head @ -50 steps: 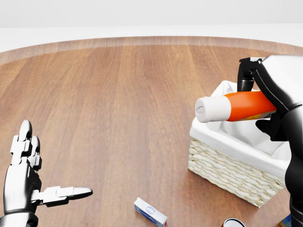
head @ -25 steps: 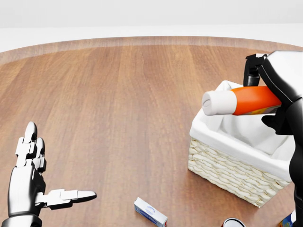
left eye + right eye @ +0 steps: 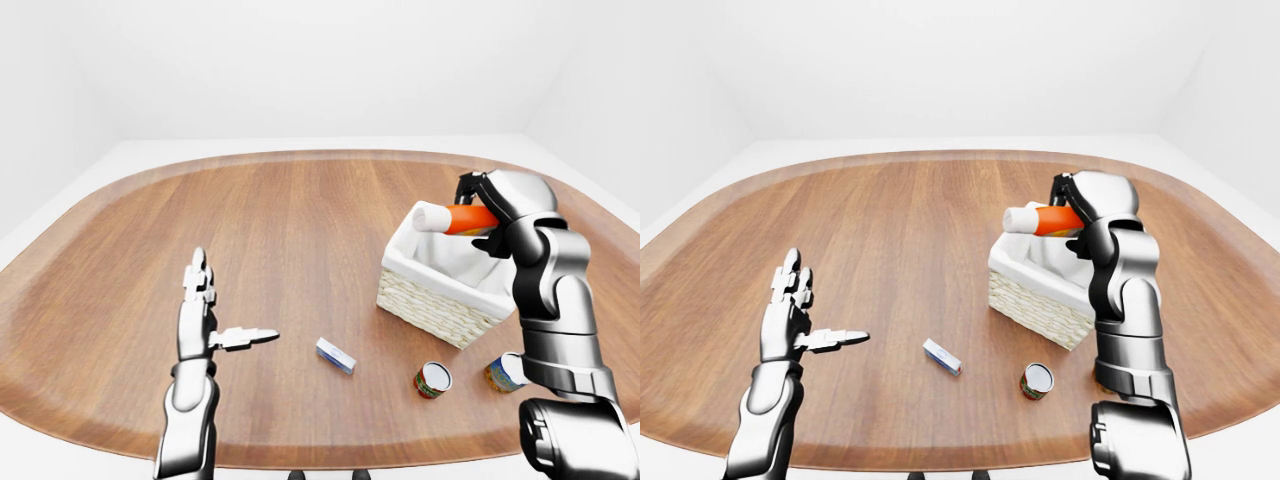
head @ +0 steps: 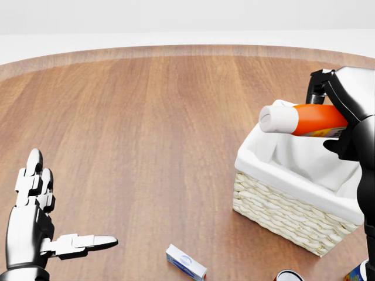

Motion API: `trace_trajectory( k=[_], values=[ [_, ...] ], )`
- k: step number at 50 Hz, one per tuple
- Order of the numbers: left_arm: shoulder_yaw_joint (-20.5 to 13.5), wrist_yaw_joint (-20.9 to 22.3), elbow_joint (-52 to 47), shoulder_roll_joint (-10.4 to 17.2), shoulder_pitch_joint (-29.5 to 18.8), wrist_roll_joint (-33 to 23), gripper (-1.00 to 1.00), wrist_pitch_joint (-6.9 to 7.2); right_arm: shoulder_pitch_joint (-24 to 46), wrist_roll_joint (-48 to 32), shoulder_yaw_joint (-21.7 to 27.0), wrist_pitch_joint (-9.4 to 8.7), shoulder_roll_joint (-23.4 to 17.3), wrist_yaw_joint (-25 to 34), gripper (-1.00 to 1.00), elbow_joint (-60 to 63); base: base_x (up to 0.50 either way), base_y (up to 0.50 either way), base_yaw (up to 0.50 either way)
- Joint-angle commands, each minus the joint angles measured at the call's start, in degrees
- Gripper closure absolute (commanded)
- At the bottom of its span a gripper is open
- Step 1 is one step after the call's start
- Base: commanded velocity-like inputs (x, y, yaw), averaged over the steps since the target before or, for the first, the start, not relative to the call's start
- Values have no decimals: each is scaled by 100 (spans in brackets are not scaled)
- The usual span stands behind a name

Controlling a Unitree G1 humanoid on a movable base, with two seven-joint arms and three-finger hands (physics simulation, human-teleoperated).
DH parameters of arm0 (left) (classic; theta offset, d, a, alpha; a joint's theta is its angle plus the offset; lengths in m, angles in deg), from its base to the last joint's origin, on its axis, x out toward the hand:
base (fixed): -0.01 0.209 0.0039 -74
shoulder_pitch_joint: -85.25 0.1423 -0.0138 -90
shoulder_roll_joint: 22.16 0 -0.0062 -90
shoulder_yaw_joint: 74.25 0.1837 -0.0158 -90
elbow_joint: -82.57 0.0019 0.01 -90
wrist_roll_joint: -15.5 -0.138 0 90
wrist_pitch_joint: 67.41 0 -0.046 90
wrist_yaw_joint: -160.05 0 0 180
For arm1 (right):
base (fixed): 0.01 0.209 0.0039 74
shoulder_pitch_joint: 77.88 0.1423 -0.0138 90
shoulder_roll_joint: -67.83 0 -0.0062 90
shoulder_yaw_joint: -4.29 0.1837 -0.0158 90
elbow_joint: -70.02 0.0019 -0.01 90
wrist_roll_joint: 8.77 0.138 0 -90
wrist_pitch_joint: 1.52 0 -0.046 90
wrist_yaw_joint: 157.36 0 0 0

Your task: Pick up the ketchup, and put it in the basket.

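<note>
The ketchup [image 4: 304,120] is an orange bottle with a white cap, lying sideways with the cap pointing left. My right hand [image 4: 340,114] is shut on its base and holds it in the air over the wicker basket [image 4: 281,213], which has a white cloth lining. In the left-eye view the ketchup [image 3: 455,217] hangs above the basket's [image 3: 425,300] far rim. My left hand [image 4: 41,225] is open at the lower left of the head view, fingers spread, holding nothing and far from the basket.
A small white and blue box [image 4: 186,261] lies on the wooden table [image 4: 146,129] below the basket's left side. A red can [image 3: 432,379] and another can [image 3: 503,372] stand near the table's near edge, by my right arm.
My right hand has carried the ketchup to the right and slightly up, further over the basket. My left hand has shifted only slightly.
</note>
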Motion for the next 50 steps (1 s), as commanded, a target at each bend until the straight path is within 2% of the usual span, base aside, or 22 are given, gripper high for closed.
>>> trace_trajectory(
  k=[1, 22, 43, 50],
  values=[
    [-7, 29, -89, -10, 32, 13, -100, 0, 171, 269, -40, 0, -127, -503, 100, -693, 0, 0, 0],
    [-42, 67, -143, -11, 44, 47, -100, 0, 390, 595, -207, 0, -156, -1325, 100, -2047, 0, 0, 0],
    [-41, 74, -175, -13, 43, 70, -100, 0, 390, 712, -285, 0, -136, -1613, 100, -2443, 0, 0, 0],
    [-70, 80, -200, -1, 45, 87, -100, 11, 502, 871, -311, 0, -176, -1959, 100, -3021, 0, 0, 0]
  ],
)
